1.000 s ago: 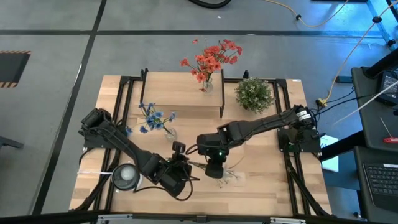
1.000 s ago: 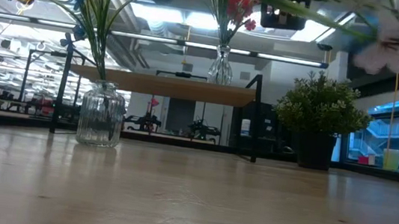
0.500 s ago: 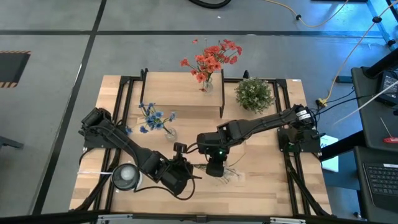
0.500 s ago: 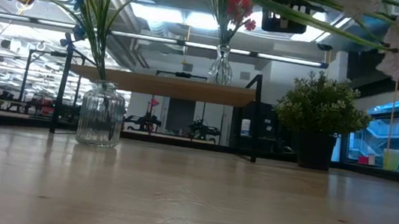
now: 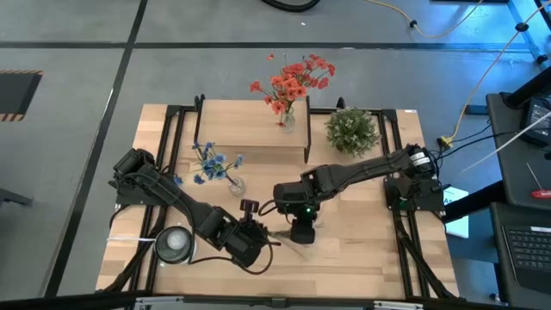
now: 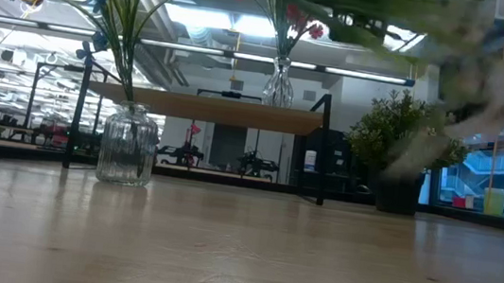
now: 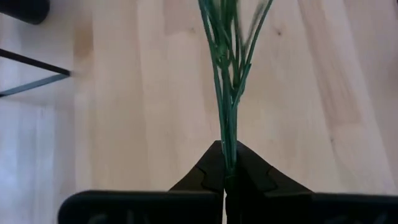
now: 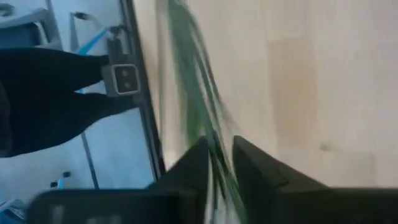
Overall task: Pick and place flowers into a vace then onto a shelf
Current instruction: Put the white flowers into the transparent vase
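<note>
Left claw (image 7: 224, 171): closed tight on white-flower stems (image 7: 227, 93), near bench front, well fwd of shelf (image 5: 250, 129).
Right claw (image 8: 217, 158): just beside it; stems run betw. its fingers, small gap, grip unclear.
Done: red flowers (image 5: 293, 82) in vase on shelf.
Part done: blue flowers (image 5: 211, 162) in jar on bench, in front of shelf.
Left: white bunch needs a vase, then shelf.

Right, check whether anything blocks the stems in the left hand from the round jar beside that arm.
Only the left arm itself: the left hand, shut on the stems, is across its own forearm from the jar. The right hand is on the far side.
</note>
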### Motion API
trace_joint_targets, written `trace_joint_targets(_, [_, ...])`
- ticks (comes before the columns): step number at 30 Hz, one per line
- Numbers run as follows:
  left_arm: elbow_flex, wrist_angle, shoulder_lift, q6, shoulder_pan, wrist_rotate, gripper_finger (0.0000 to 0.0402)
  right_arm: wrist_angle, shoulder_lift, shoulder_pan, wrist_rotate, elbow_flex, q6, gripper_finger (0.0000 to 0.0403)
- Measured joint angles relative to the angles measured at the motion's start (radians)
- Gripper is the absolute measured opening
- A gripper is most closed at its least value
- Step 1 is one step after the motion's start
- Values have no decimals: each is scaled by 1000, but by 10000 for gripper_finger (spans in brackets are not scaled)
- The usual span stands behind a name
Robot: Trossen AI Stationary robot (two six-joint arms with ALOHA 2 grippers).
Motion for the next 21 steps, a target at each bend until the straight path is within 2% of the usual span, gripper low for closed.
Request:
trace_joint_targets(5, [0,-9,0,-6,0,9,7,-60,0,-2,81,51,-55,163])
trace_joint_targets(9, [0,-26,-11,-40,5,71,7,-140,-6,0,259,146,-94,210])
trace_joint_targets(12, [0,-21,-49,-63,11,92,7,-145,-44,19,405,187,-138,230])
trace_joint_targets(16, [0,12,-126,-66,13,92,7,-108,-142,70,589,163,-179,238])
trace_joint_targets(21, [0,179,-235,14,16,118,7,-8,-239,130,661,99,-214,238])
